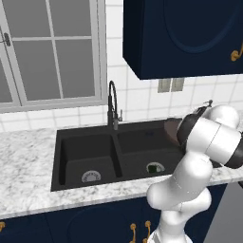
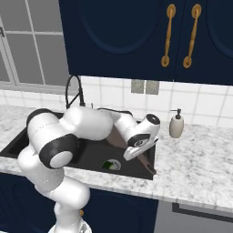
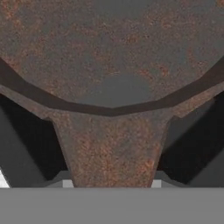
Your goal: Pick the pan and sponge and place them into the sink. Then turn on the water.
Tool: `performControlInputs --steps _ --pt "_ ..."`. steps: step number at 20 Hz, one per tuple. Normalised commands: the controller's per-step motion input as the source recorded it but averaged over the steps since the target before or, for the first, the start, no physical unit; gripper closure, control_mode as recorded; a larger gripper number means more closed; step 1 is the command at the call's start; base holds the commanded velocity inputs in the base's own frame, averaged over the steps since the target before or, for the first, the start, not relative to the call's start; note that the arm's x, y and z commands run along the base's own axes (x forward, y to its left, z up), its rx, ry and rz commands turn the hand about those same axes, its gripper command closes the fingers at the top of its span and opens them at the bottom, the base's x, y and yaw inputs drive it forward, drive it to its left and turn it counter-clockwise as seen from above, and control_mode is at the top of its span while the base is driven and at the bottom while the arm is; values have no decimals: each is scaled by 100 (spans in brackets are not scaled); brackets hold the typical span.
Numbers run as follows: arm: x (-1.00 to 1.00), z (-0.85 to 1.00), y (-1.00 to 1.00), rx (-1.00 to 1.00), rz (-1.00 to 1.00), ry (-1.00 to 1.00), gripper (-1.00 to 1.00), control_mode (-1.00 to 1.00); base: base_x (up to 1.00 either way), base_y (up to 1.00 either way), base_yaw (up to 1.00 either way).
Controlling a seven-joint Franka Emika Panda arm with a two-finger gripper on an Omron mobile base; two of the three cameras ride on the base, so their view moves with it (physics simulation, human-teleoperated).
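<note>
My gripper [image 2: 132, 154] is shut on the handle of the reddish-brown pan [image 2: 119, 136], which hangs tilted over the right basin of the black sink [image 2: 136, 175]. In the hand view the rusty pan [image 3: 109, 52] spreads across the top and its handle runs down between the fingers of the gripper [image 3: 111, 175]. From the left base view a slice of the pan [image 1: 172, 129] shows behind the arm, above the sink [image 1: 85, 133]. The green sponge [image 1: 153, 168] lies on the right basin's floor by the drain, below the pan; it is the sponge [image 2: 109, 164] in the right base view too. Water is out of view.
The black arched faucet [image 1: 112, 105] stands behind the sink's divider, also seen as the faucet [image 2: 73, 91]. A soap dispenser [image 2: 176, 124] stands on the marble counter [image 2: 200, 154] right of the sink. Navy wall cabinets [image 2: 136, 36] hang above.
</note>
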Motion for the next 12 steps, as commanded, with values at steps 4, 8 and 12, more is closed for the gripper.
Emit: performControlInputs --steps 4,8,12 --pt "21 0 47 -5 27 4 100 -100 0 0 0" --pt "30 -5 34 -5 23 7 100 -100 0 0 0" --pt "35 -17 18 -6 5 7 100 -100 0 0 0"
